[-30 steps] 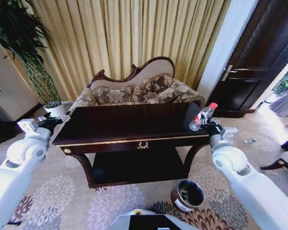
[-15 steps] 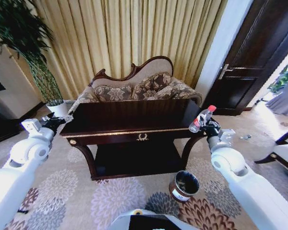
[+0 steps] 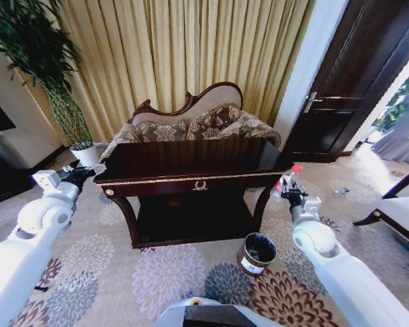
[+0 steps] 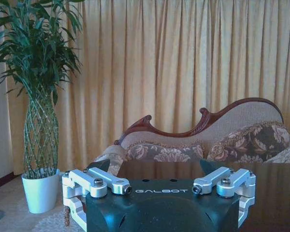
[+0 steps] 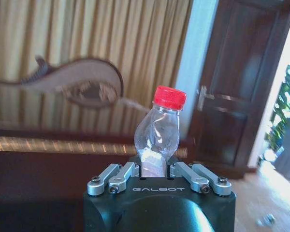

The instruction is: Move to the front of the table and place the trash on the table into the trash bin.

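The dark glossy table (image 3: pixel 191 158) with gold trim stands in front of me. My right gripper (image 3: pixel 286 189) is shut on the trash, a clear plastic bottle (image 3: pixel 291 178) with a red cap. It holds the bottle upright in the air just off the table's right end. In the right wrist view the bottle (image 5: pixel 158 133) stands pinched between the closed jaws of the right gripper (image 5: pixel 154 164). The round brown trash bin (image 3: pixel 257 253) sits on the carpet, below and slightly left of that gripper. My left gripper (image 3: pixel 87 172) hovers open off the table's left corner. In the left wrist view this gripper (image 4: pixel 154 166) is empty.
A floral sofa (image 3: pixel 191 126) stands behind the table, in front of gold curtains. A tall potted plant (image 3: pixel 61 102) is at the back left and a dark door (image 3: pixel 354 88) at the back right. A chair (image 3: pixel 395 214) juts in at the right edge. Patterned carpet surrounds the bin.
The whole head view has shifted, so the camera moved. The right gripper, still holding the bottle, now sits lower and off the table's right end instead of over its corner.
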Robot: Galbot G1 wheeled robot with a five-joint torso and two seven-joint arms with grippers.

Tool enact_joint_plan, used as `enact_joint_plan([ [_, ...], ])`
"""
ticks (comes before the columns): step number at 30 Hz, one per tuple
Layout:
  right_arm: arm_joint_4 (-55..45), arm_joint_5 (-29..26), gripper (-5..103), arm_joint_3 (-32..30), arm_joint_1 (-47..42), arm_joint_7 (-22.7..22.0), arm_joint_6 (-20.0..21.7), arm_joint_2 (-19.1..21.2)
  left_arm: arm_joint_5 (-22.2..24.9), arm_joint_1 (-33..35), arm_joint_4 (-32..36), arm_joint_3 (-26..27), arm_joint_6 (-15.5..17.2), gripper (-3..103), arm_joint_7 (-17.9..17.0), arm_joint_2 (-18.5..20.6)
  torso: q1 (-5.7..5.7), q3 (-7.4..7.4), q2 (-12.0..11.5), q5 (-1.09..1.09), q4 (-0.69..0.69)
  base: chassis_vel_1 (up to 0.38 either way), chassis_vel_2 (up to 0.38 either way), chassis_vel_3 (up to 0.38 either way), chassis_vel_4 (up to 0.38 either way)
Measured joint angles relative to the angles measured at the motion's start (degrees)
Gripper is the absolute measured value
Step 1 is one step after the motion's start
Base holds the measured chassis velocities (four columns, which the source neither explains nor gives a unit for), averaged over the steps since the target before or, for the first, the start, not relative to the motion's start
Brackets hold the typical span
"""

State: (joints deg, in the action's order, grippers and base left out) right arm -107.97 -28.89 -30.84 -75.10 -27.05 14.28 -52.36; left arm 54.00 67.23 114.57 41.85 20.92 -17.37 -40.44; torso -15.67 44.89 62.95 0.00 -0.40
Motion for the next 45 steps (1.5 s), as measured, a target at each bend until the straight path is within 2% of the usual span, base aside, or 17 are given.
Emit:
enact_joint_plan([
  [12,18.5,11.2,22,0.0,2.5,2.8,-3.8,-6.7,-0.1,0.7,0.4,0.3,-1.1,100,0.1,-0.3,0.01,-0.01,0.0,0.0,0.0,0.0,0.0,0.0,0.0],
  [21,24.8,11.7,22,1.0,4.5,3.1,-2.4,-9.2,-0.2,1.1,0.8,-0.1,-1.4,100,0.1,-0.7,0.02,-0.01,0.0,-0.01,0.0,0.0,0.0,0.0,0.0],
  [30,26.1,12.3,22,3.8,5.0,3.0,-2.6,-11.6,-0.4,1.1,1.1,-0.7,-1.4,100,-0.1,-0.9,0.01,-0.01,0.0,-0.01,0.0,0.0,0.0,0.0,0.0],
  [43,29.0,13.1,22,7.5,7.6,2.0,-5.3,-14.4,-0.1,2.0,2.0,0.0,-1.4,100,-0.3,-0.8,0.01,-0.01,0.0,-0.01,0.0,0.0,0.0,0.0,0.0],
  [45,29.2,12.7,20,7.5,8.0,2.0,-5.7,-14.5,-0.1,2.4,2.1,0.4,-1.4,100,-0.3,-0.9,0.01,-0.01,0.0,-0.01,0.0,0.0,0.0,0.0,0.0],
])
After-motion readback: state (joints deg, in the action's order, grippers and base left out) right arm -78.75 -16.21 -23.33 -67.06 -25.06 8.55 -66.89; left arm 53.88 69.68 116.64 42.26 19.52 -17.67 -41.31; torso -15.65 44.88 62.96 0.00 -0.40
